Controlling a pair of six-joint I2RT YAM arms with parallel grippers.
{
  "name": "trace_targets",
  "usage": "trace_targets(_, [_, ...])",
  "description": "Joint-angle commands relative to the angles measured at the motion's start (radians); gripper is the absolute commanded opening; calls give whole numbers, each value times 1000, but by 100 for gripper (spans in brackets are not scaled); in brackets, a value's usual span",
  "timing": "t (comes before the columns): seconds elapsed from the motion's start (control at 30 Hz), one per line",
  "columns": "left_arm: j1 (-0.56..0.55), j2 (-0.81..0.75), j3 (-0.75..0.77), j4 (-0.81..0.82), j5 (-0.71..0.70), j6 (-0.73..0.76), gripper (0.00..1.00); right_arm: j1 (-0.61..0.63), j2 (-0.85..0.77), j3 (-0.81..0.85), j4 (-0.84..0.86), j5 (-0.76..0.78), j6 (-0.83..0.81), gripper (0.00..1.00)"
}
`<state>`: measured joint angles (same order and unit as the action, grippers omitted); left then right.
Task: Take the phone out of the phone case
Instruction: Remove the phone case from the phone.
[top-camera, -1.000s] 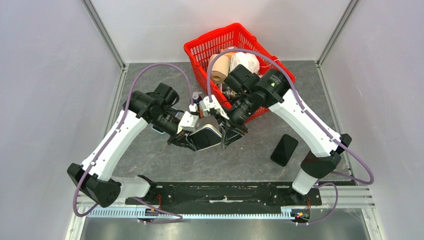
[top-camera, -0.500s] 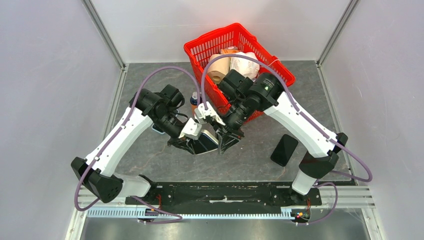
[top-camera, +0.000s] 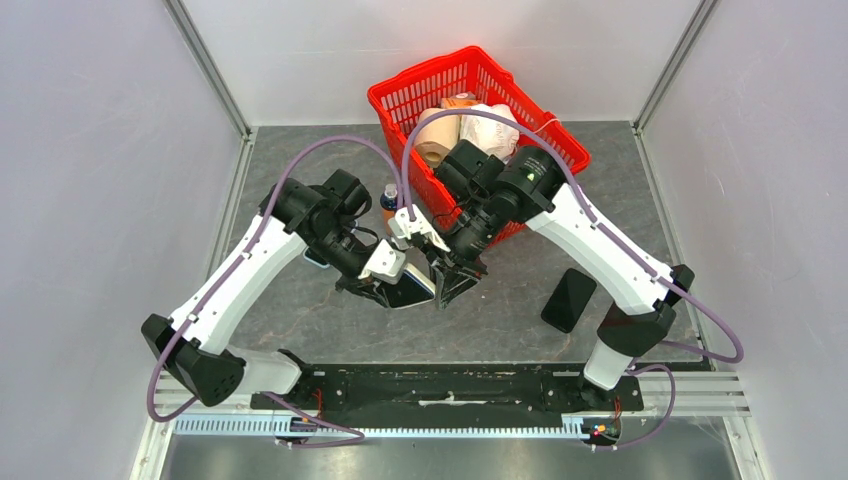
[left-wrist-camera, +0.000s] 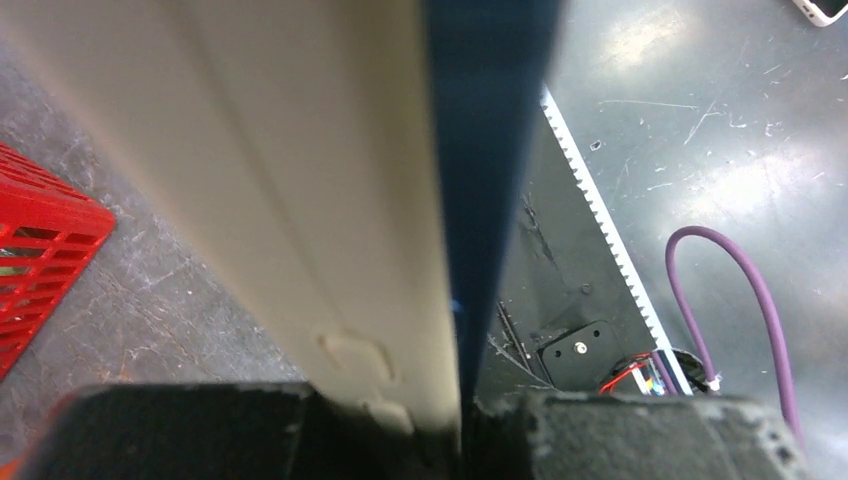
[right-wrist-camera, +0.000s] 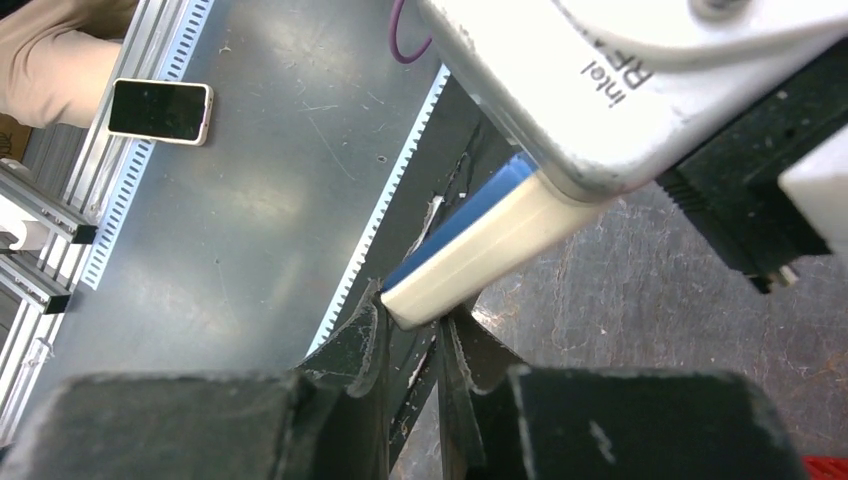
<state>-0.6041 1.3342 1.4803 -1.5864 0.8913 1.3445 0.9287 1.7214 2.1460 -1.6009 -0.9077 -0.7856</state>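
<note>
The phone in its case (top-camera: 412, 289) is held above the table between the two grippers. In the left wrist view the cream case (left-wrist-camera: 300, 200) and the blue phone (left-wrist-camera: 487, 150) stand edge-on. My left gripper (top-camera: 383, 288) is shut on them at the near end (left-wrist-camera: 445, 415). In the right wrist view the cream case (right-wrist-camera: 490, 250) with the blue phone edge (right-wrist-camera: 468, 208) points down at my right gripper (right-wrist-camera: 415, 322). Its fingertips (right-wrist-camera: 372, 325) close on the case's corner. From above, the right gripper (top-camera: 446, 285) meets the case from the right.
A red basket (top-camera: 475, 75) with a roll and bags stands at the back, behind the right arm. A small bottle (top-camera: 388, 197) stands beside it. A black phone (top-camera: 568, 299) lies on the table at the right. The black rail (top-camera: 450, 385) runs along the near edge.
Both grippers stayed nearly in place with the cased phone. The right gripper came in closer onto the case's corner.
</note>
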Motion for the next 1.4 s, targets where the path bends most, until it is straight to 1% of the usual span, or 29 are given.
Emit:
trace_targets(0.0, [-65,-38,29,127,49,116,2,-5,49,23,-49,-33,9,0])
trace_targets(0.13, [-67,-48,18,135,32,104,2,-7,55,23,-41,-21,22,0])
trace_targets(0.23, [-68,-53,10,177,19,41,2,-8,51,17,-24,-1,44,0])
trace_targets(0.33, [-64,-66,-1,228,8,-45,2,-11,25,-20,21,55,88,0])
trace_targets(0.37, [-60,-70,-3,236,9,-64,2,-13,11,-36,38,72,98,2])
trace_targets(0.57, [16,-97,-27,321,76,-202,2,-32,-83,-140,98,178,141,55])
trace_targets(0.63, [31,-104,-37,362,87,-269,2,-37,-105,-160,127,196,164,61])
trace_targets(0.7, [36,-108,-44,393,97,-313,2,-43,-111,-164,157,210,197,63])
trace_targets(0.77, [36,-112,-51,407,106,-340,2,-54,-110,-158,183,225,227,62])
trace_targets(0.8, [36,-115,-56,412,107,-347,2,-63,-108,-155,193,227,238,59])
trace_targets(0.97, [38,-134,-79,428,114,-381,2,-85,-105,-157,202,218,244,39])
trace_targets(1.03, [39,-141,-86,428,120,-382,2,-89,-109,-161,205,211,244,29])
trace_targets(1.1, [42,-145,-95,428,130,-381,2,-91,-112,-161,204,202,239,15])
trace_targets(1.17, [44,-153,-104,406,152,-346,2,-94,-117,-163,198,193,219,0])
trace_targets(1.27, [43,-153,-109,355,172,-258,2,-94,-123,-159,166,140,165,0])
trace_targets(1.37, [43,-150,-105,291,149,-143,2,-94,-104,-134,109,73,114,0])
